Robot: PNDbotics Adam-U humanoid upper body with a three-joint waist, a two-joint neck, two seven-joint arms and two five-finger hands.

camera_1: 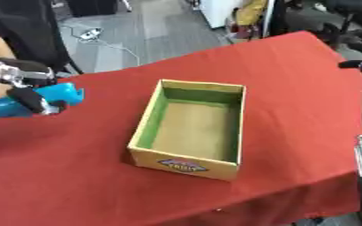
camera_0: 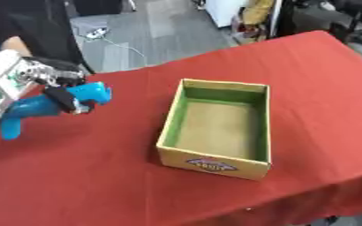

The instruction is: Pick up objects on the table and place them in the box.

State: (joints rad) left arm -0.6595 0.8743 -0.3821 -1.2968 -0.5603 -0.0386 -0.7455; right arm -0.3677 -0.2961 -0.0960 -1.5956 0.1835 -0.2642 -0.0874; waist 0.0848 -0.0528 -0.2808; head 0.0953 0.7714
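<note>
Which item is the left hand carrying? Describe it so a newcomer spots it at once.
Start at the red table with the open cardboard box in the middle. Look left of the box, where the left hand is shut on a blue toy above the cloth. It is the only bright blue thing in view, long, with a chunky end pointing toward the box.

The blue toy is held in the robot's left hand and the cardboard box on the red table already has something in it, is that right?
Not quite. The box holds nothing: the left eye view shows only its bare brown floor and green inner walls. The rest stands: the left hand is curled round the blue toy, and the box sits on the red table.
</note>
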